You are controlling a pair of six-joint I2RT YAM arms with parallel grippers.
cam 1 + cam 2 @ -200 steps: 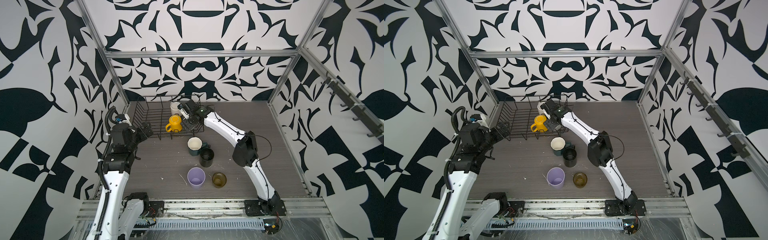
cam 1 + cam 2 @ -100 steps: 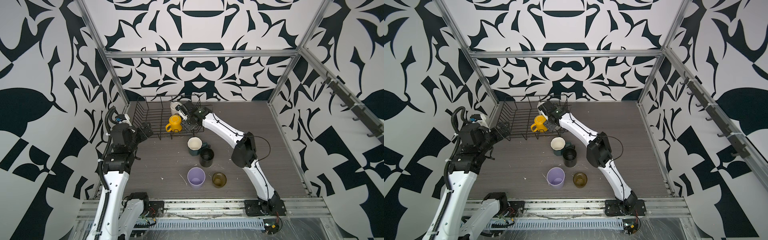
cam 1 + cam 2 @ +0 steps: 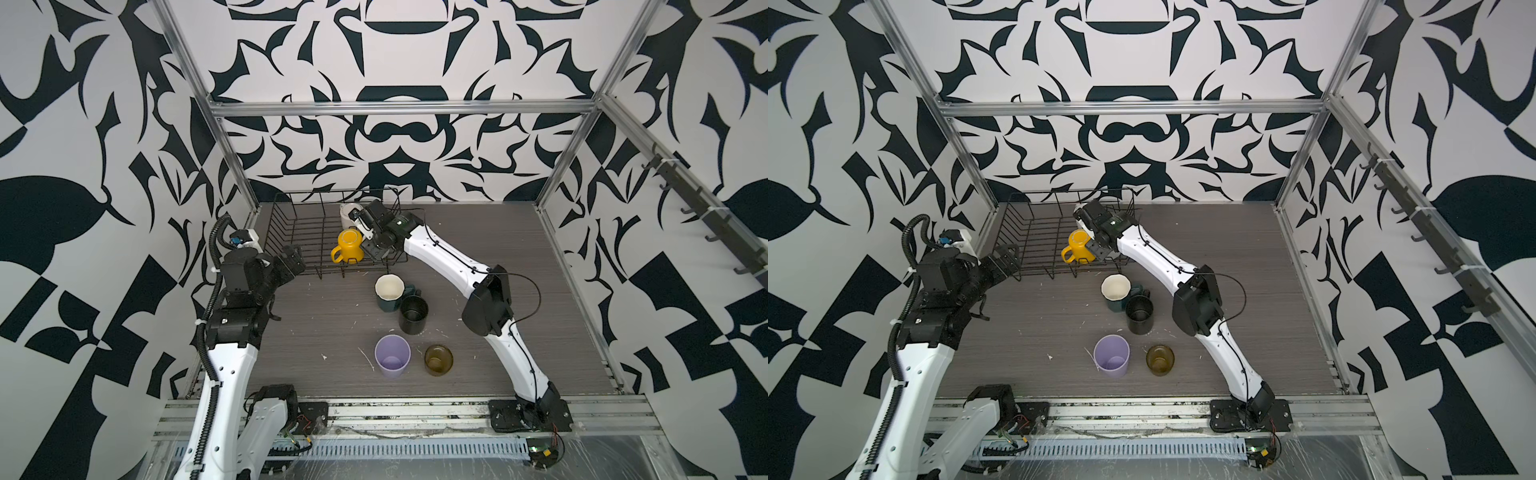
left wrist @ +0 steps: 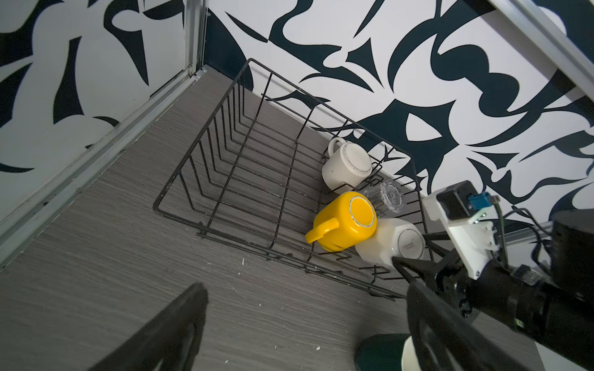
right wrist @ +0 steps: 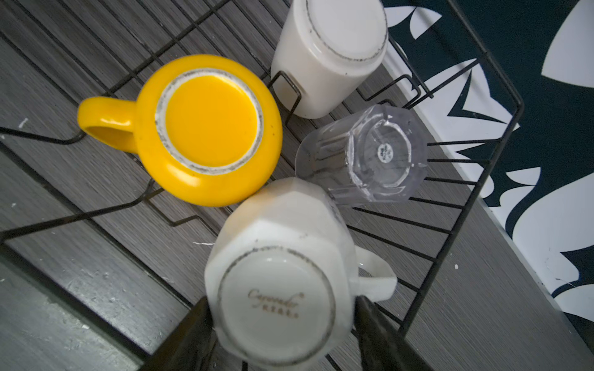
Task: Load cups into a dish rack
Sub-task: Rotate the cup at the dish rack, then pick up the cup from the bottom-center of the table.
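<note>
Four cups stand upside down at the right end of the dish rack: a yellow mug, a white mug, a clear glass and a cream faceted mug. My right gripper reaches down into the rack, its jaws pressed against both sides of the cream mug. My left gripper hangs open and empty over the table by the rack's front left corner.
On the table in front of the rack stand a dark-green faceted mug, a black mug, a lilac tumbler and an amber glass. Patterned walls and metal frame posts close in the table.
My right wrist has shifted slightly further over the rack's right end and its jaws have narrowed onto the cream mug. The left arm has not moved.
</note>
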